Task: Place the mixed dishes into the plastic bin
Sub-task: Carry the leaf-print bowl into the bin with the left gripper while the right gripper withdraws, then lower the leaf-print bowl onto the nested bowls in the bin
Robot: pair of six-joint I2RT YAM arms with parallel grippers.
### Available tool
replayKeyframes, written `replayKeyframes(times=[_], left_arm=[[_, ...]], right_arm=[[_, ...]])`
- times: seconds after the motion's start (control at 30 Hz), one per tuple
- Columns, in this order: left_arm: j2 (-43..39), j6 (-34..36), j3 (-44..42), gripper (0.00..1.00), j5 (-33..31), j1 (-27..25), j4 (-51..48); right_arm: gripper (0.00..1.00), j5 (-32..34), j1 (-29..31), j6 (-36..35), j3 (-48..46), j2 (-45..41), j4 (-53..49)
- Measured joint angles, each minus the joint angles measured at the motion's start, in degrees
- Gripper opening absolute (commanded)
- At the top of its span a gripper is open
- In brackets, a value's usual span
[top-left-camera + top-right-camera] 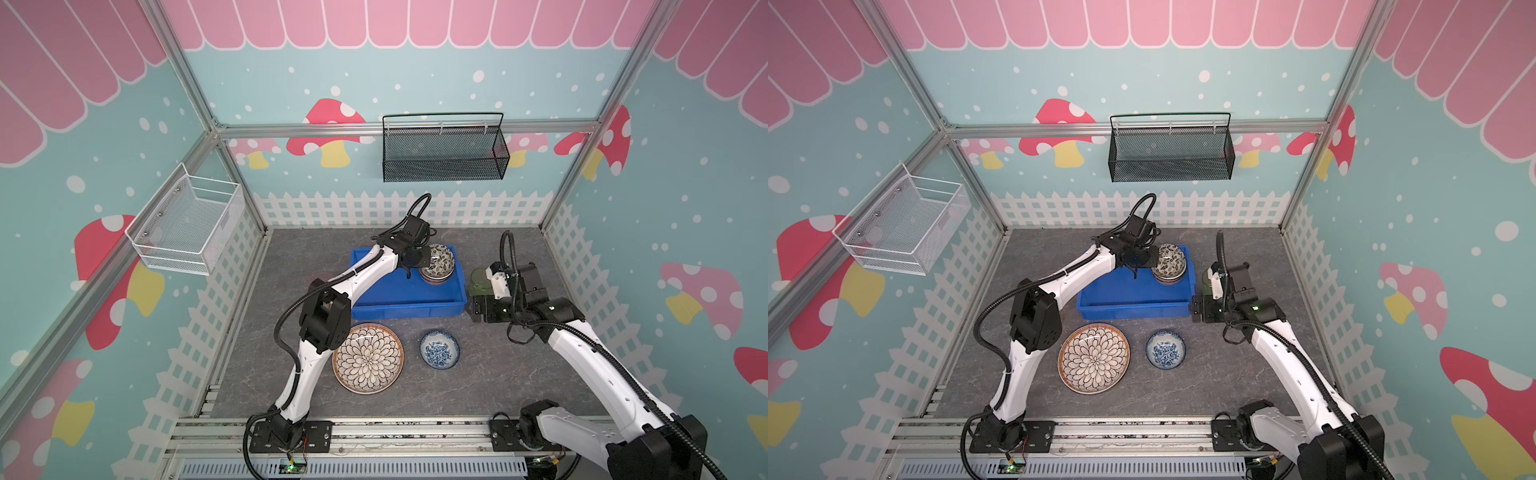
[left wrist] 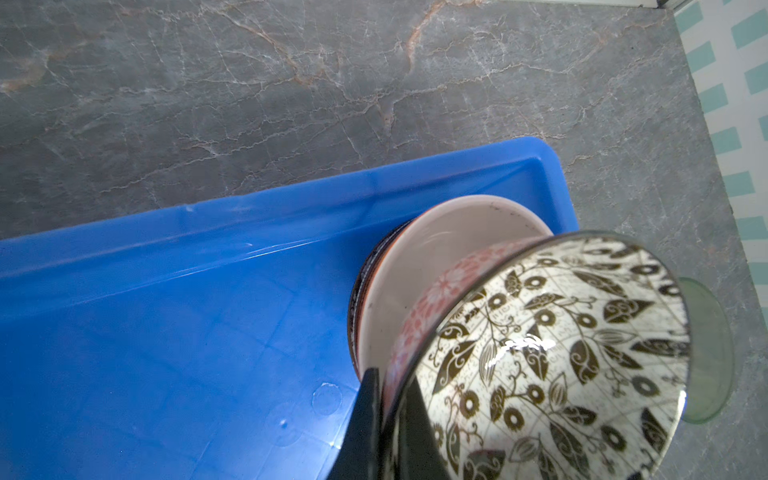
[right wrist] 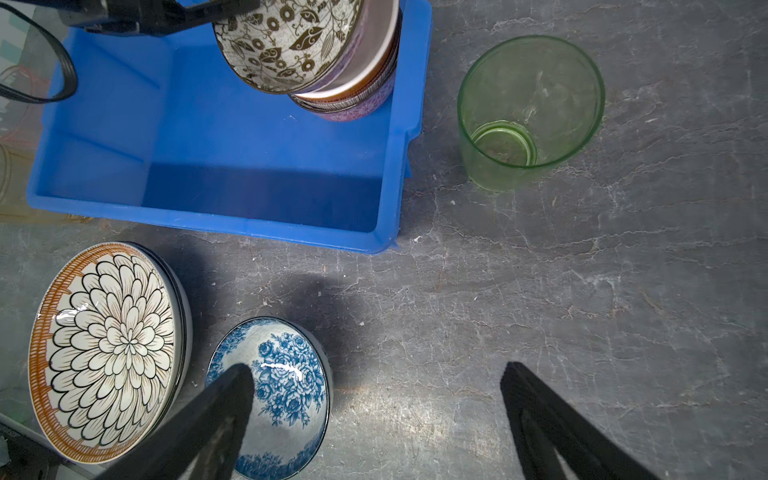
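The left gripper [image 2: 388,378] is pinching the leaf-patterned bowl [image 2: 548,353] by its rim over stacked bowls [image 2: 415,257] in the blue bin [image 2: 166,332]; the right gripper [image 3: 376,368] is hanging wide open, empty.

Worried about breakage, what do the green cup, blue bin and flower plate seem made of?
Green cup: glass or clear plastic, see-through walls, can't tell which. Blue bin: moulded plastic, smooth soft sheen, lipped rim. Flower plate: likely glazed ceramic, sharp glare on printed petals.
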Motion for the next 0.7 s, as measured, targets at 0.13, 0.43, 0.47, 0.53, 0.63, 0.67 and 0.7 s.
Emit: replayKeyframes(times=[0.13, 0.43, 0.47, 0.53, 0.63, 0.67, 0.7], left_arm=[[0.57, -0.02, 0.66, 0.0, 0.09, 0.09, 0.0], [1.9, -0.02, 1.33, 0.03, 0.55, 0.31, -0.07], [2.03, -0.02, 1.53, 0.04, 0.63, 0.31, -0.15], [2.27, -0.02, 1.86, 0.07, 0.9, 0.31, -0.17], [2.51, -0.04, 1.95, 0.1, 1.22, 0.31, -0.2], [2.58, -0.09, 2.03, 0.11, 1.36, 0.33, -0.22], [2.6, -0.17, 2.14, 0.12, 1.55, 0.35, -0.17]], right_arm=[[0.97, -0.04, -0.35, -0.33, -0.44, 0.0, 0.0], [0.97, -0.2, -0.87, -0.59, -0.79, 0.0, 0.02], [0.97, -0.22, -0.87, -0.59, -0.81, 0.0, 0.02], [0.97, -0.35, -1.01, -0.59, -0.87, 0.0, 0.04], [0.97, -0.39, -1.14, -0.61, -1.03, 0.0, 0.04], [0.97, -0.44, -1.16, -0.61, -1.11, 0.0, 0.04], [0.97, -0.46, -1.16, -0.61, -1.18, 0.0, 0.02]])
